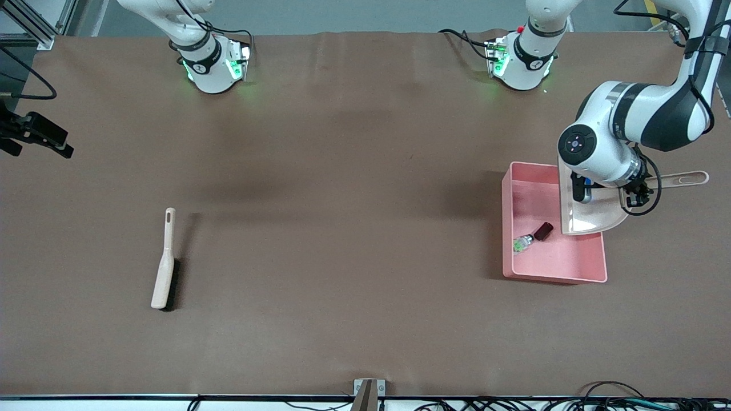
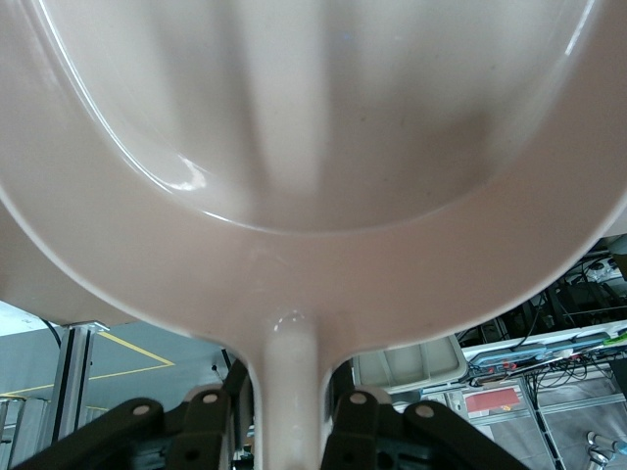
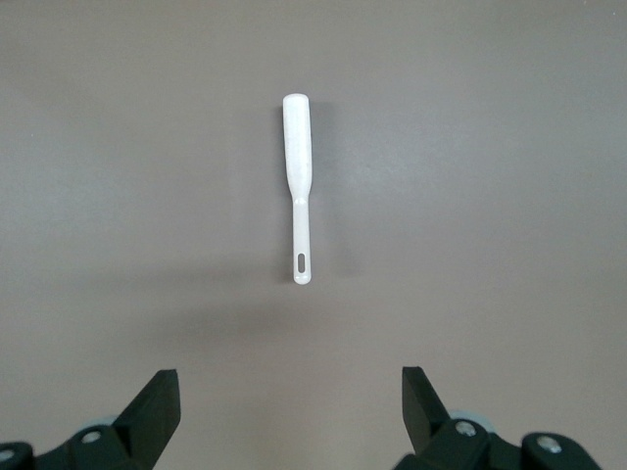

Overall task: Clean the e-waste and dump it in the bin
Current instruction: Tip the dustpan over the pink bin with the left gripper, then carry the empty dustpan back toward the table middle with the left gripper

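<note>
No writing is legible. The left gripper (image 2: pixel 284 416) clamps the dustpan (image 1: pixel 585 214) handle over the bin (image 1: pixel 551 271), e-waste (image 1: pixel 534 235) inside; the right gripper (image 3: pixel 289 411), spread open, hangs above the brush (image 3: pixel 298 186).

Glossy plastic dustpan (image 2: pixel 313 147); matt brown table (image 1: pixel 342 200).

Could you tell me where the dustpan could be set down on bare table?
Bare table lies between the brush and the bin. It is crowded at the bin, where the left gripper holds the dustpan above the e-waste.
</note>
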Controlling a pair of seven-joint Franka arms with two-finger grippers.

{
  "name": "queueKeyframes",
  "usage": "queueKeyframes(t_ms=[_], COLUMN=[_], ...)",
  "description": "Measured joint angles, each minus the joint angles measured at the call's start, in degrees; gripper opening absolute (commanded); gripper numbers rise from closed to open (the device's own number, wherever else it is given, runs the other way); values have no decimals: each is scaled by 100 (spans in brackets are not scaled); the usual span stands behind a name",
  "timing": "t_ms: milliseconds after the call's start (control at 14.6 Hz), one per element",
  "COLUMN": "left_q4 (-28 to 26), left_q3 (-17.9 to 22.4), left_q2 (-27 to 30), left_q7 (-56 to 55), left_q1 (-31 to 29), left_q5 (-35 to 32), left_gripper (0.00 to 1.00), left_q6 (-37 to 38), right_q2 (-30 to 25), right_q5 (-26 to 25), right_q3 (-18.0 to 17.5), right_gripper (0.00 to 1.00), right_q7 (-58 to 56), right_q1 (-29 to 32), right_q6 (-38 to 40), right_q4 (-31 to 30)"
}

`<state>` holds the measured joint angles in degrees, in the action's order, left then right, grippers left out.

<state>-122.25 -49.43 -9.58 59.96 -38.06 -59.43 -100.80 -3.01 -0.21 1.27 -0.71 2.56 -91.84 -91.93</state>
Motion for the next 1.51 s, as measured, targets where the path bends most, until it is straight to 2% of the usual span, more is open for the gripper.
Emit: queueKeyframes(t_ms=[274, 479, 684, 958, 1163, 1369, 1506], left_q4=[211, 745, 1424, 2188, 2606, 2815, 2842], left_q3=[0, -3, -24, -41, -38, -44, -47], left_q2=[-23, -33, -41, -190, -485, -882, -1225], left_q7=[1, 111, 265, 352, 266, -307, -1002], left_q1=[17, 65, 384, 585, 603, 732, 1158], left_q5=[-14, -16, 5, 572, 1258, 1771, 1809], left_gripper=[2, 3, 2, 2, 2, 2, 2], left_q6=[117, 534, 1122, 1237, 1213, 953, 907], right_q2=[0, 0, 0, 0, 0, 0, 0], right_q5=[0, 0, 0, 1, 1, 1, 1], right_q3=[0, 0, 0, 0, 0, 0, 1], right_gripper=[100, 100, 100, 100, 100, 100, 100], right_q7=[0, 1, 2, 2, 2, 2, 2], right_q1=[-12, -12, -12, -13, -13, -13, -13], right_q6=[-9, -9, -10, -10, -10, -10, -10], right_q4=[0, 1, 1, 1, 1, 1, 3])
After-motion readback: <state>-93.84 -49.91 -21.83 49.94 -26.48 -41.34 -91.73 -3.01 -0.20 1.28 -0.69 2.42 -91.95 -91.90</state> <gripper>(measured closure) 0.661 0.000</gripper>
